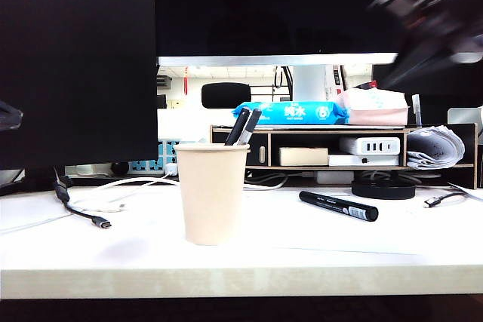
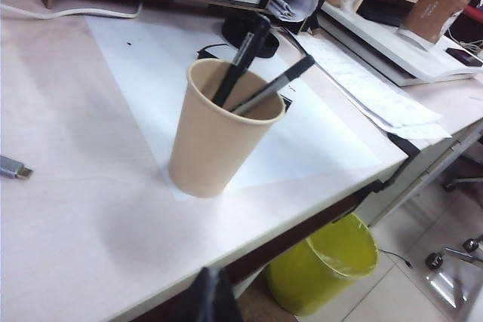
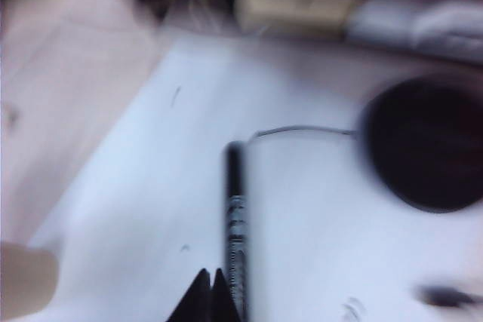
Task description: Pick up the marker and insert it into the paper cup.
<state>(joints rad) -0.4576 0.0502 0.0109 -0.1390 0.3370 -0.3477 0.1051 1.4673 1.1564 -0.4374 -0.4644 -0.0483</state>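
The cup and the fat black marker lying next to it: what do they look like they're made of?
The cup looks like plain paper: matte cream-beige walls, no print, a rolled rim. The marker, lying on the white sheet to the cup's right, seems to be plastic: a smooth black barrel with a slight sheen and a white printed label. Neither arm is touching either of them.

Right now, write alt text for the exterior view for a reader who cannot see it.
A cream paper cup stands on a white table, two slim dark pens sticking out of it, with a black marker lying flat to its right. The right gripper is a blur at upper right, well above the marker.
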